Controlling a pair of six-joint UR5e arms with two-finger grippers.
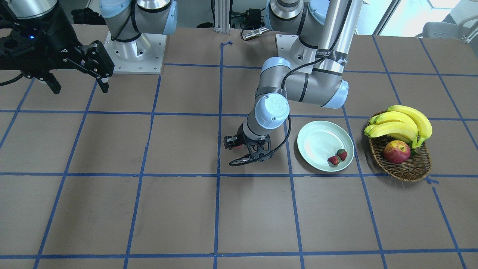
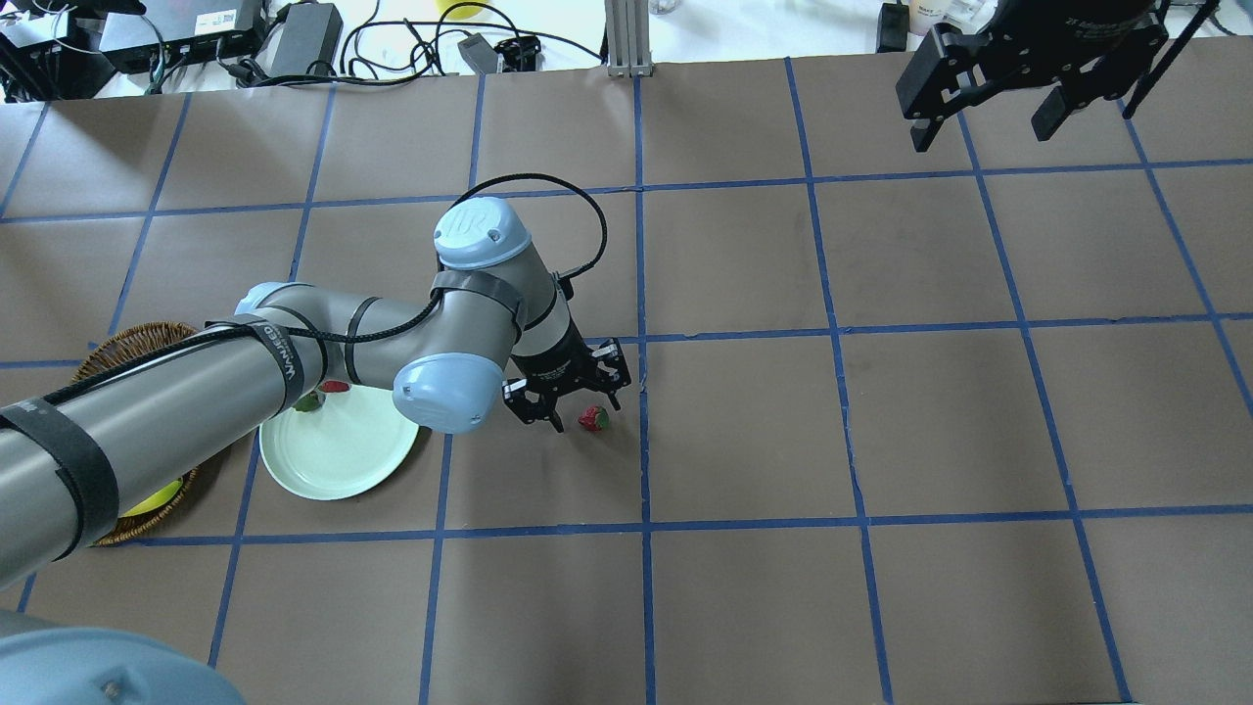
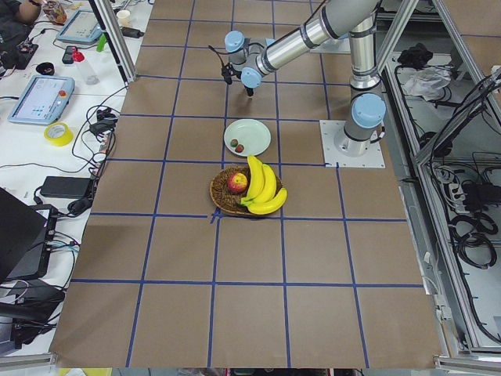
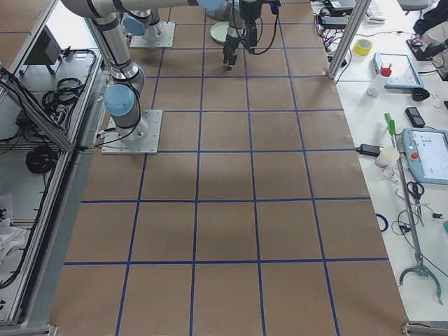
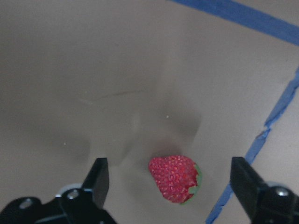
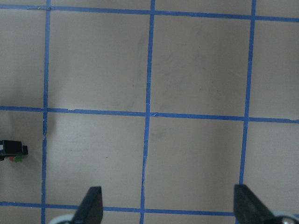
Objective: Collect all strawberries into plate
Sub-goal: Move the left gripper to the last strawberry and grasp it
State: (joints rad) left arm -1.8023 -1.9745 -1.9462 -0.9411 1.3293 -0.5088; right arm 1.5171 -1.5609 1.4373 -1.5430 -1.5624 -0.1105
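Left gripper [image 2: 580,405], jaws spread wide, straddles the last small red strawberry [image 5: 175,178] mid-worktop. Next it probably needs to close gently, lift, and carry it toward the worktop's left edge, to the round pale-mint plate [image 1: 317,137].

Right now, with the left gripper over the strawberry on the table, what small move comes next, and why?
Probably close the left gripper on the strawberry, perhaps after easing down slightly. Its wrist view shows the jaws open with the berry lying between them, untouched. The other two strawberries already sit in the plate.
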